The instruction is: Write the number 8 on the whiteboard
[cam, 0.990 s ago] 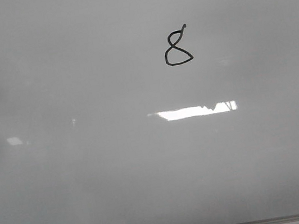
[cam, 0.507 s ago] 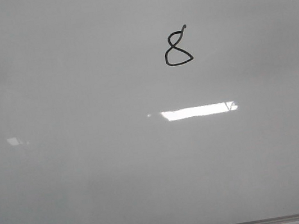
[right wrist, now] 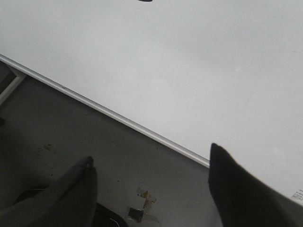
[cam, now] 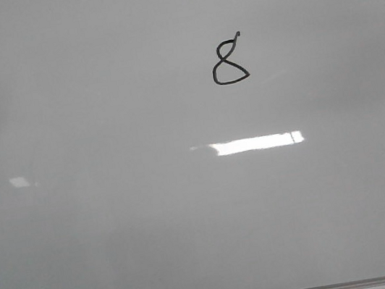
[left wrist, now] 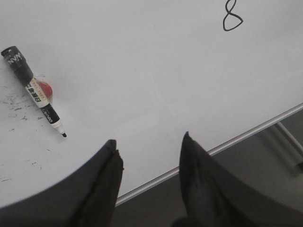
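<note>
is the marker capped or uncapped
Uncapped: the black-and-white marker pen lies flat on the glossy white whiteboard, its bare black tip exposed.

one whiteboard (cam: 119,237), one number 8 (cam: 228,62), one marker (left wrist: 34,91), two tools

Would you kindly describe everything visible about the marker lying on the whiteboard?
The marker lies flat on the whiteboard, uncapped, its black tip resting on the board's surface. Its barrel is white with a printed label between black ends. A small red object sits against its side, and faint black smudges mark the board nearby. Neither gripper holds it.
</note>
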Tool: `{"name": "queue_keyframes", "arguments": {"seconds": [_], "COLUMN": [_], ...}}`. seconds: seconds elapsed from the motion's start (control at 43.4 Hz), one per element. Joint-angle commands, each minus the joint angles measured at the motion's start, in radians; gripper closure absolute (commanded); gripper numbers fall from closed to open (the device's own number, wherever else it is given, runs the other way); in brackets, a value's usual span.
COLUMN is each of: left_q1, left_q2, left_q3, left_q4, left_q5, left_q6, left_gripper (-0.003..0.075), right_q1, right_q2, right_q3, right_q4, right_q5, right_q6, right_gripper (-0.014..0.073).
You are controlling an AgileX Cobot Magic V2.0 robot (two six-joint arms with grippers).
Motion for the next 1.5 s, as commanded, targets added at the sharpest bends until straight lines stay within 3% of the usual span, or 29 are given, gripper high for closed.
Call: {"name": "queue_keyframes", "arguments": {"seconds": [0.0,0.484,0.553,0.783,0.944,1.474], "left_q1": [-0.008,-0.008,-0.008,-0.008,-0.008,-0.008], "left_q2": [0.003,0.003,0.003,0.004,0.004,0.004], "left_q3": [-0.026,-0.026,-0.026,-0.026,-0.026,-0.026], "left_q4": [-0.004,-0.004,-0.004,-0.004,-0.004,-0.004], "left_q5": [-0.066,-0.066,-0.066,-0.066,-0.074,-0.068], "left_q6": [-0.002,-0.002,-0.002,-0.002,-0.002,-0.002], "left_gripper": [0.0426,0.0434,0.0479,0.0736,0.0741,0.0741], "right_q1": [-0.007,-0.007,-0.007,-0.007,-0.007,-0.007], "right_q2": [0.001,0.001,0.001,0.001,0.001,0.001], "right_q3": [-0.023,-0.023,-0.023,-0.023,-0.023,-0.023], "right_q4": [-0.021,-0.076,-0.076,-0.075,-0.075,-0.075], "right_q5": [-0.065,-0.055,-0.054,-0.048,-0.048,-0.037], "right_q6": [0.014,0.055,0.055,0.055,0.055,0.055], "right_gripper": [0.0072,0.0104,0.0193,0.0544,0.0706,0.0701]}}
